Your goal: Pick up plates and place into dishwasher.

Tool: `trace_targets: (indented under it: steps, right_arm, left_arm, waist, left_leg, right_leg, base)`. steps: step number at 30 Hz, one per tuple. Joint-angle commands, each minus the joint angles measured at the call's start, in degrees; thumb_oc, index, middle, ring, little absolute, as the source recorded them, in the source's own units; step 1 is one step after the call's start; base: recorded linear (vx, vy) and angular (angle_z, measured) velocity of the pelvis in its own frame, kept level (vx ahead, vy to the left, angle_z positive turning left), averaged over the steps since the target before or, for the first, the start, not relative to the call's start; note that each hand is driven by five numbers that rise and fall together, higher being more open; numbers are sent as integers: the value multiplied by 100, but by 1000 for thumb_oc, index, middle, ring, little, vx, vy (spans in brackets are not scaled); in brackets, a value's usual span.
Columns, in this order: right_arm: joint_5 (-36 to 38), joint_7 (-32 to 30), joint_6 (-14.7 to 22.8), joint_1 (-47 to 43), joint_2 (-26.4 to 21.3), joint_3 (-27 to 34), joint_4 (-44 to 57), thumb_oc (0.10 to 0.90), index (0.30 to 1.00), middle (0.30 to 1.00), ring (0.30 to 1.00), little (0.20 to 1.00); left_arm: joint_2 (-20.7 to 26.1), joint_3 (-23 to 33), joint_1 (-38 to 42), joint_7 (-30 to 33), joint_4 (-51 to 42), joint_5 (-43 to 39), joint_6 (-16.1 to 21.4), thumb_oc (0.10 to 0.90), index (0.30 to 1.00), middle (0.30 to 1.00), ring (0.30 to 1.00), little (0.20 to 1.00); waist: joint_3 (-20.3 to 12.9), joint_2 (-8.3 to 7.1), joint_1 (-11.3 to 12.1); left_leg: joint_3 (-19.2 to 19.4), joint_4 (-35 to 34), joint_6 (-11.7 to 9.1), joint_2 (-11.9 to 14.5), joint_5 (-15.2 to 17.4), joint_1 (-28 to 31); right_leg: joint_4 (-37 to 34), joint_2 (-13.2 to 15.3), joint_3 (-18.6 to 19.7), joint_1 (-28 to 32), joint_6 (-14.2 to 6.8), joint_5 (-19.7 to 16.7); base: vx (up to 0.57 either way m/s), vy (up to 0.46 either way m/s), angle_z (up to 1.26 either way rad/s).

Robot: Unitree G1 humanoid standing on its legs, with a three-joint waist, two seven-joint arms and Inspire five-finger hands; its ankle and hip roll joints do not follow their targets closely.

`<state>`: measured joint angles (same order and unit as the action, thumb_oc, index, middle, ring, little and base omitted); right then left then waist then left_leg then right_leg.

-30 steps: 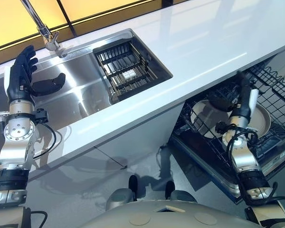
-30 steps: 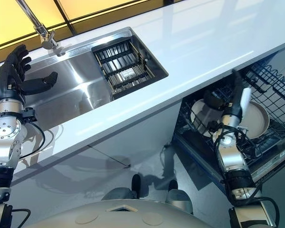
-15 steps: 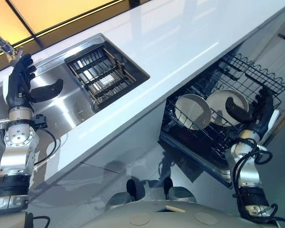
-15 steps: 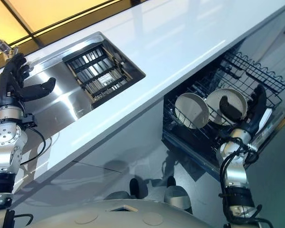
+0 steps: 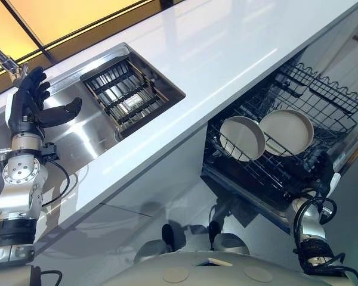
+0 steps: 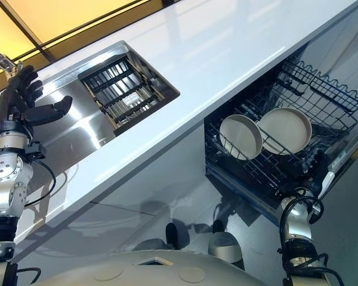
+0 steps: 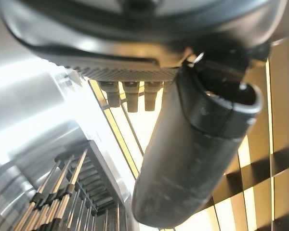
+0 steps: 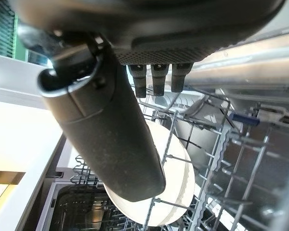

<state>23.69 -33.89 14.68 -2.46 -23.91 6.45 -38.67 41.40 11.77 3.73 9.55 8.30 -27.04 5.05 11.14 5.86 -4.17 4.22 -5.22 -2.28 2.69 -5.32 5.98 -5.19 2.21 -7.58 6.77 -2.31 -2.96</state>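
Two cream plates stand on edge side by side in the pulled-out black wire dishwasher rack (image 5: pixel 322 94): one plate (image 5: pixel 243 138) on the left, the other plate (image 5: pixel 286 131) to its right. My right hand (image 5: pixel 320 171) hangs below and in front of the right plate, apart from it. Its own wrist view shows the thumb (image 8: pixel 106 130) and straight fingers (image 8: pixel 156 77) holding nothing, with a plate (image 8: pixel 180 185) past them among the rack wires. My left hand (image 5: pixel 25 106) is raised over the sink (image 5: pixel 77 140), fingers spread, empty.
A long white countertop (image 5: pixel 227 53) runs above the dishwasher. The steel sink holds a dark slatted drainer (image 5: pixel 131 95), and a tap (image 5: pixel 5 56) stands behind my left hand. The rack's far end (image 5: pixel 298 83) has bare wires. Grey floor lies below.
My right hand has moved away from the right plate, which still stands in the rack, and has dropped down toward the rack's front edge. The camera shifted; the left hand stays raised.
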Motion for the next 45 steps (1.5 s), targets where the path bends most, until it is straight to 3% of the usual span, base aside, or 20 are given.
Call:
trace_targets:
  steps: [1,4,8,10,19,20,21,23,24,26,29,34,45]
  right_arm:
    - [214,-610,656,-686,-573,213,159,800,900,900,900,900]
    - [321,-992,702,-841,-619,276,-5,800,900,900,900,900]
    - [652,-748,755,-972,-634,296,-260,800,900,900,900,900]
    - [1211,-254,791,-976,-594,213,-293,800,900,900,900,900]
    - [2933,378,1286,-1135,-386,290,-477,800,900,900,900,900]
    - [3242,736,1342,-1161,-315,265,-389,800,900,900,900,900]
    - [3788,1524,1348,-1182,-245,233,-344,800,900,900,900,900]
    - [4133,2332,1240,-1189,-140,128,-196,800,900,900,900,900]
    - [4247,2730,1174,-1176,-104,64,-112,800,900,900,900,900]
    - [4865,4081,886,-1196,-12,-214,347,800,900,900,900,900]
    - [5258,4839,595,-1341,18,-467,847,800,900,900,900,900]
    - [5518,5494,205,-2176,73,-1112,1967,800,900,900,900,900]
    - [4973,5524,325,-3916,562,-1948,4054,800,900,900,900,900]
  left_arm:
    - [656,198,923,200,199,-228,509,800,900,900,900,900]
    - [714,120,1074,318,308,-274,522,800,900,900,900,900]
    - [849,87,1264,402,465,-388,498,800,900,900,900,900]
    - [938,111,1340,423,524,-427,486,800,900,900,900,900]
    - [1178,-21,1811,471,714,-506,529,800,900,900,900,900]
    - [1198,-40,1864,471,698,-504,498,800,900,900,900,900]
    - [1225,-74,1956,477,698,-501,463,800,900,900,900,900]
    - [1234,-65,2004,438,714,-477,461,800,900,900,900,900]
    - [1252,-43,2007,397,744,-492,481,800,900,900,900,900]
    - [1278,36,2050,264,919,-486,585,800,900,900,900,900]
    - [1274,49,2108,193,1068,-467,663,800,900,900,900,900]
    - [1201,-177,2356,231,1212,-451,659,800,900,900,900,900]
    - [570,-387,2115,344,1425,-233,826,800,900,900,900,900]
  waist:
    - [-44,238,135]
    - [123,328,155]
    - [319,398,171]
    - [419,390,182]
    - [723,271,190]
    - [746,263,199]
    - [783,225,212]
    - [820,193,237]
    - [836,172,245]
    - [875,92,259]
    - [893,49,269]
    - [855,-36,343]
    - [464,-104,570]
  left_leg:
    - [35,189,-109,-220,218,-405]
    - [-19,212,-129,-228,181,-524]
    - [-69,235,-152,-212,150,-641]
    - [-82,239,-159,-194,137,-690]
    - [-91,273,-171,-143,119,-849]
    - [-94,276,-168,-139,120,-862]
    - [-107,296,-164,-129,123,-882]
    - [-115,324,-155,-122,127,-900]
    - [-120,341,-152,-119,129,-905]
    - [-103,375,-141,-108,137,-926]
    - [-77,374,-134,-104,136,-928]
    - [-8,383,-127,-103,140,-919]
    - [-38,460,-8,-284,292,-743]
  right_leg:
    - [1214,-185,-344,-556,-79,873]
    - [1262,-200,-348,-632,-30,893]
    - [1327,-201,-379,-721,24,922]
    - [1334,-206,-406,-758,51,926]
    - [1312,-253,-461,-862,101,875]
    - [1306,-259,-470,-869,106,866]
    - [1293,-264,-490,-865,116,853]
    - [1273,-266,-507,-855,126,835]
    - [1258,-265,-518,-847,126,817]
    - [1165,-260,-551,-843,109,737]
    - [1093,-264,-567,-845,95,683]
    - [985,-270,-592,-811,86,628]
    - [829,-218,-492,-653,90,590]
  base:
    - [-24,-18,19]
    - [-45,-12,19]
    - [-54,-24,15]
    - [-52,-43,10]
    - [-57,-58,8]
    - [-36,-74,3]
    - [-32,-83,2]
    - [-14,-65,2]
    - [-11,-60,2]
    - [-25,-57,-2]
    - [-23,-12,-7]
    - [0,23,-10]
    - [82,84,-5]
